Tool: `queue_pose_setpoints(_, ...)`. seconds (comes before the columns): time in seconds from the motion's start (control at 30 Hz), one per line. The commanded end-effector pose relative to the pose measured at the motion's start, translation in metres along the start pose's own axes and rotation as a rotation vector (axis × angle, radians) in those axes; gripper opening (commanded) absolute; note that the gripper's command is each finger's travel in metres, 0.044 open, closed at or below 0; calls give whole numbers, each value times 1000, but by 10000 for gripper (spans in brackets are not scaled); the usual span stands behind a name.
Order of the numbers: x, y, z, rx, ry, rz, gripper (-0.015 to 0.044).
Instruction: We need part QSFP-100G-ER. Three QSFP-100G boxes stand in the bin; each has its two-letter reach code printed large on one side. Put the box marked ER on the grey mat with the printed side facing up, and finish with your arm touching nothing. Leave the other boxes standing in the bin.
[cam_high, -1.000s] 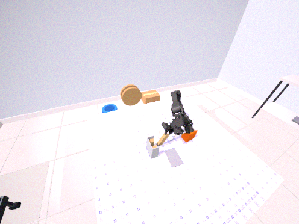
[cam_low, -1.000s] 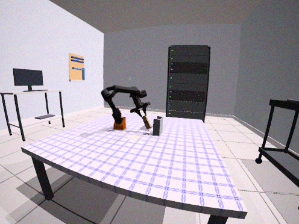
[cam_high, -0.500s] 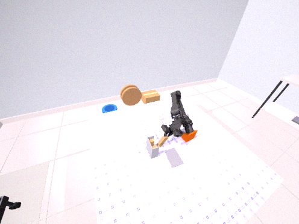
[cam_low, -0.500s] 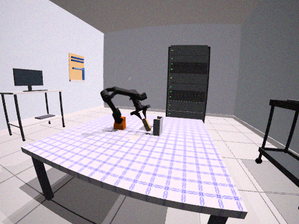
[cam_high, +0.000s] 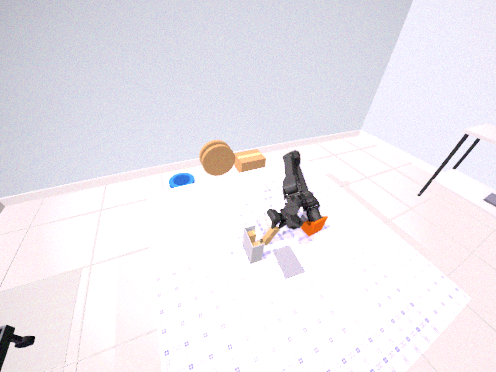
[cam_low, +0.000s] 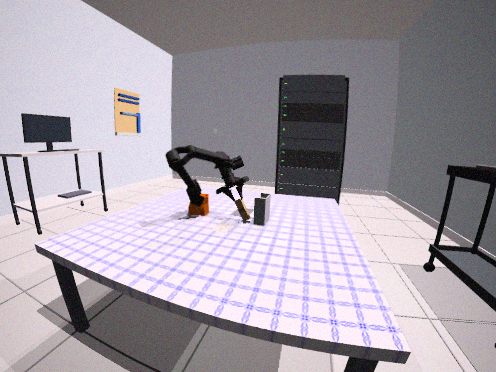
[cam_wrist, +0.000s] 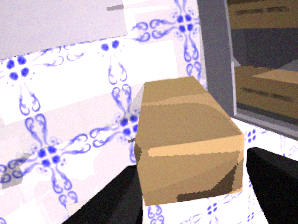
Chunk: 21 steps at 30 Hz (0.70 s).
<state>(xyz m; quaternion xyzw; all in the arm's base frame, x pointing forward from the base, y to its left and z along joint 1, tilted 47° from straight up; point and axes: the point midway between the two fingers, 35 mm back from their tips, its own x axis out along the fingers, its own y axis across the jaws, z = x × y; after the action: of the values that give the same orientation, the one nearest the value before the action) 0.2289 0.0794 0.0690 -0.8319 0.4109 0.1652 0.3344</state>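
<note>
Extraction looks done: one brown box (cam_high: 270, 235) (cam_low: 242, 210) (cam_wrist: 190, 120) is out of the bin (cam_high: 253, 252) (cam_low: 259, 210) (cam_wrist: 217, 60), just beside it and leaning. In the top view the bin lies at about 8 o'clock from that box, and the grey mat (cam_high: 288, 261) (cam_wrist: 60, 25) at about 5 o'clock. The fingers (cam_high: 274, 218) (cam_low: 241, 191) straddle the box and still hold it, as it moves along with the gripper in the wrist view.

Its reach code cannot be read, so whether it is the ER box is unconfirmed. Still left, I judge: check the print, turn that side up, lay the box on the mat and back the arm off. For now, it is held tilted in the gripper.

The bin stands upright. Inside, the wrist view shows two other boxes, an upper one (cam_wrist: 262, 14) and a lower one (cam_wrist: 257, 95), with dark marks too blurred to read.
</note>
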Motion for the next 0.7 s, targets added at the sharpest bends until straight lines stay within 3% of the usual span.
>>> queue_pose_setpoints(0.0,0,0,0,0,1,0,235)
queue_pose_setpoints(0.67,9,-26,1,3,2,188,235)
